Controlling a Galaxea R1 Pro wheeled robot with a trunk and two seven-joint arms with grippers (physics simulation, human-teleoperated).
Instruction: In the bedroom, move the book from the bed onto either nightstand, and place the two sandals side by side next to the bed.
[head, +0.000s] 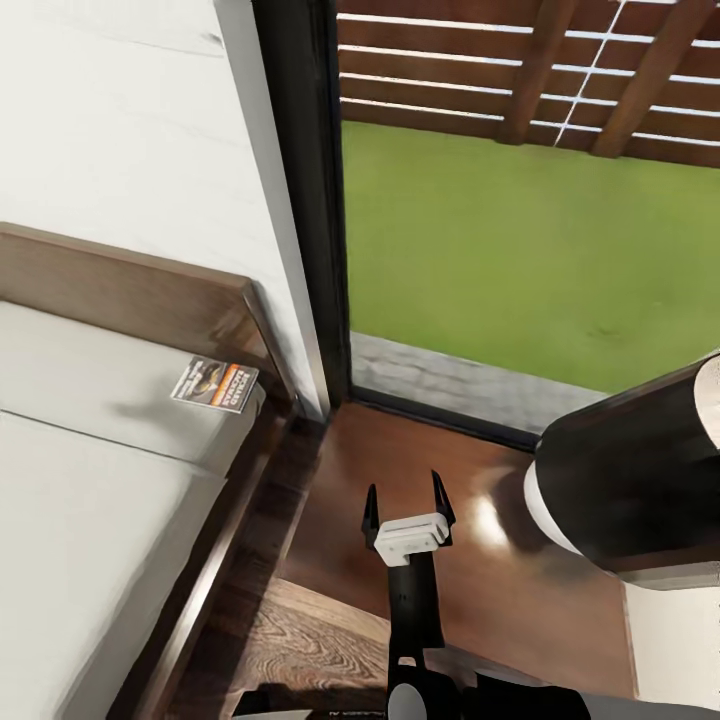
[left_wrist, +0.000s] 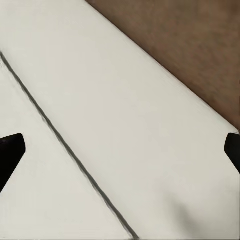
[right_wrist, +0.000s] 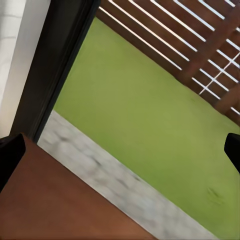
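The book (head: 214, 384), whitish-grey with orange and black print, lies flat on the bed's pale mattress (head: 90, 520), in the corner by the dark wooden headboard (head: 120, 290). Right of the bed stands the glossy dark-brown nightstand (head: 500, 590). My right gripper (head: 407, 505) hovers open over its top, pointing at the window; in the right wrist view its gripper (right_wrist: 120, 150) has the fingertips far apart and nothing between them. My left gripper (left_wrist: 120, 150) is open above the mattress (left_wrist: 125, 115), near a seam and the headboard (left_wrist: 190, 45). The sandals are out of view.
A big black cylindrical lamp (head: 625, 480) stands on the nightstand's right side, close to my right gripper. A floor-length window with a dark frame (head: 305, 200) sits behind the nightstand, with green lawn (head: 520, 250) and a wooden fence beyond. Wood-plank floor (head: 300, 640) shows between bed and nightstand.
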